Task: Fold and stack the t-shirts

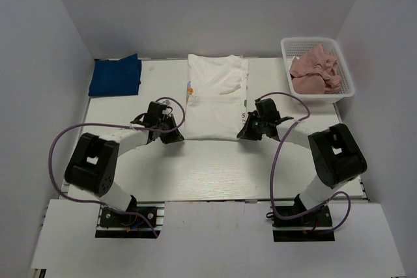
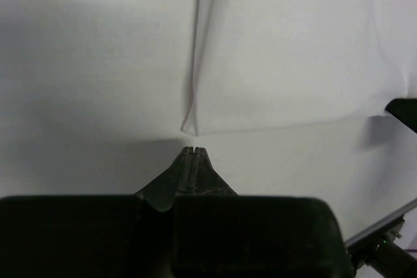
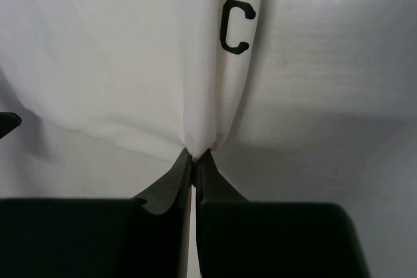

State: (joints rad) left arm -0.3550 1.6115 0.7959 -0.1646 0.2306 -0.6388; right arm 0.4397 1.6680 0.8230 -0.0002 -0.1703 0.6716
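The white t-shirt [image 1: 215, 96] lies folded lengthwise on the table's middle, collar away from me. My right gripper [image 1: 247, 132] is shut on its near right corner; in the right wrist view the cloth [image 3: 117, 50] bunches into the gripper's [image 3: 195, 154] tips, with black lettering [image 3: 234, 27] just beyond. My left gripper [image 1: 171, 129] is shut and empty. In the left wrist view the gripper [image 2: 191, 150] stops just short of the shirt's [image 2: 293, 50] near left corner. The royal-blue t-shirt [image 1: 116, 75] lies folded at the back left. The dusty-pink t-shirt [image 1: 315, 69] lies crumpled in the basket.
The white mesh basket [image 1: 311, 40] stands at the back right corner. White walls close in the table on the left, back and right. Purple cables loop from both arms over the near table.
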